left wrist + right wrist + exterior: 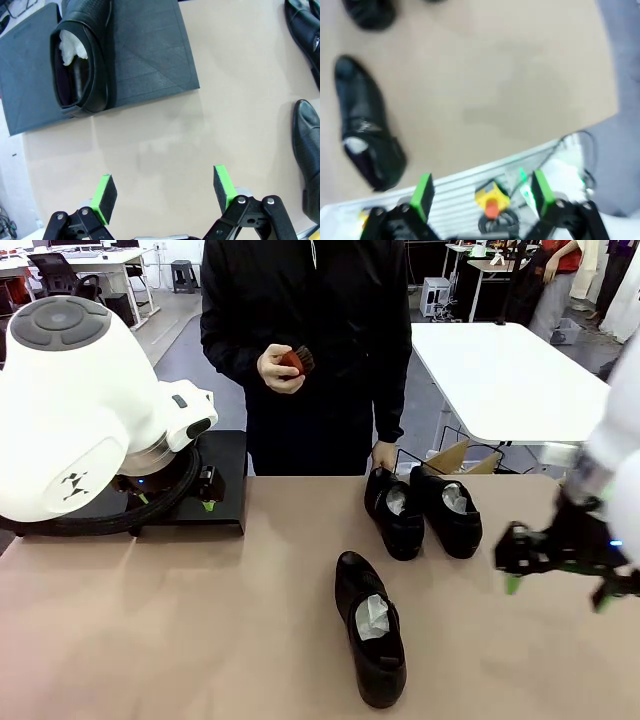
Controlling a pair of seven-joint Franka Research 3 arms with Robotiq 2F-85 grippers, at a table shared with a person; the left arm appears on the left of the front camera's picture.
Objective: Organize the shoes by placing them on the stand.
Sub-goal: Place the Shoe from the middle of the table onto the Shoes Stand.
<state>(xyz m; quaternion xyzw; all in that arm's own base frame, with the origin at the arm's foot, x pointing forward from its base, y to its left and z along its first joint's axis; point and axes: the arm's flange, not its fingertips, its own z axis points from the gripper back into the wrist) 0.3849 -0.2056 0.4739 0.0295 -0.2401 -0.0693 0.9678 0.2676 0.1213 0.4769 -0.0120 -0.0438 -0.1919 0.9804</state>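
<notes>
One shoe (80, 65) sits on the stand (150, 55) at the surface's (200, 620) far left corner. Two shoes (395, 512) lie side by side by the far edge, and a fourth shoe (372, 640) lies nearer the middle. The left hand (164, 189) and the right hand (482, 192) both stand apart, holding nothing.

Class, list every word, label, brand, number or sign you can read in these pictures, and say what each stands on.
None can be read as text.
Left arm's white housing: a small dark emblem, a symbol, no letters.
Shoes and stand: no print visible.
</notes>
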